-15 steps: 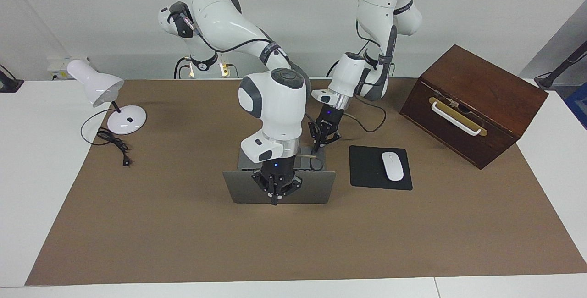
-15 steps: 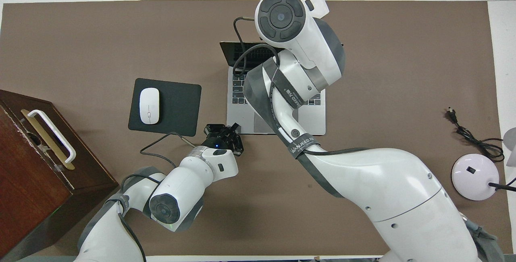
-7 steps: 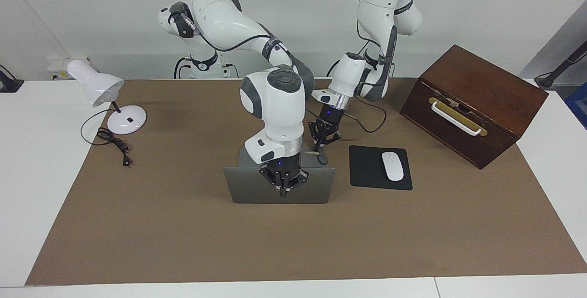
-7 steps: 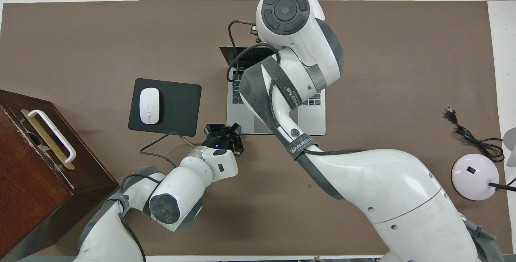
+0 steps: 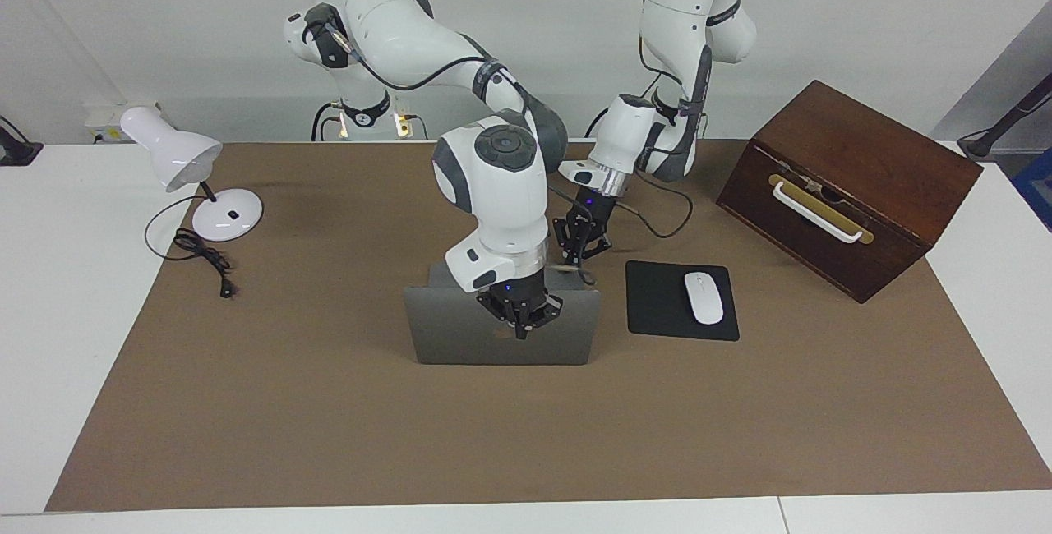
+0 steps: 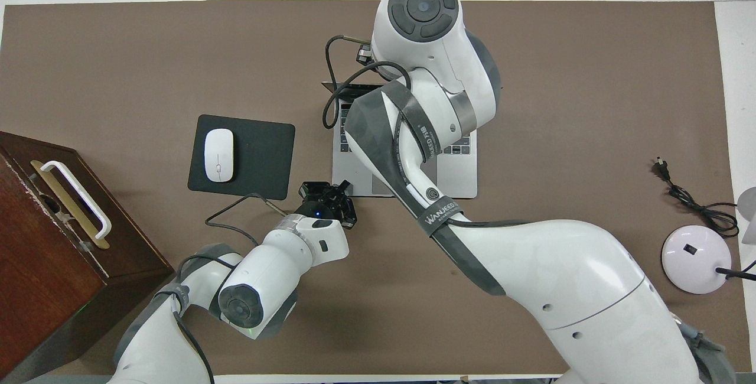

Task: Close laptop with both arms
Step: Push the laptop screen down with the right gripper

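Observation:
The silver-grey laptop (image 5: 460, 337) stands half open in the middle of the brown mat. Its lid leans over the keyboard, and its base shows in the overhead view (image 6: 460, 177). My right gripper (image 5: 519, 327) reaches over the laptop. It is shut, and its tip presses on the outside of the lid near the top middle. In the overhead view its own wrist hides it. My left gripper (image 5: 578, 257) is shut and sits low at the laptop base's corner nearest the robots, toward the left arm's end. It also shows in the overhead view (image 6: 326, 190).
A black mouse pad (image 5: 657, 308) with a white mouse (image 5: 703, 297) lies beside the laptop toward the left arm's end. A brown wooden box (image 5: 846, 189) stands past it. A white desk lamp (image 5: 197, 181) and its cord (image 5: 205, 259) are at the right arm's end.
My right gripper has drawn back toward the robots with the lid, which has tipped further over the keyboard. The left gripper has stayed in place.

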You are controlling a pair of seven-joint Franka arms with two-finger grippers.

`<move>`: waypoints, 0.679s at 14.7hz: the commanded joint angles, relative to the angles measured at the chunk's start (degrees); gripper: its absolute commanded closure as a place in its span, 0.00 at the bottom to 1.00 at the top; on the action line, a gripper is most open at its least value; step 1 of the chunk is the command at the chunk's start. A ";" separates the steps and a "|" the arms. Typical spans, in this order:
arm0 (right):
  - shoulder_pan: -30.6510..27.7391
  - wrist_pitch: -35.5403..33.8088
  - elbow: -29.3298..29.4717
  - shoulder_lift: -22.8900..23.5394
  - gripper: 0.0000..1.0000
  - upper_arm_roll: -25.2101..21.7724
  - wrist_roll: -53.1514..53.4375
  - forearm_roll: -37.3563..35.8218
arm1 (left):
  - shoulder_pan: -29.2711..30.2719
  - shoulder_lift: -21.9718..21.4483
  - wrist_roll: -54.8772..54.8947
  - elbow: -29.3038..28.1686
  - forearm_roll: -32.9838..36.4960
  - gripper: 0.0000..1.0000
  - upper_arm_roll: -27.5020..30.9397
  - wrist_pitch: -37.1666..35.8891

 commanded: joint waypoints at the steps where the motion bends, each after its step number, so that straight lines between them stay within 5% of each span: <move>1: 0.08 -0.78 -2.57 -0.45 1.00 0.53 -1.34 3.19 | 1.60 5.60 0.27 0.72 1.36 1.00 0.04 0.74; 10: -0.01 -0.43 -7.77 -2.04 1.00 1.41 -2.83 7.93 | 1.69 5.69 0.27 0.72 1.54 1.00 0.04 0.74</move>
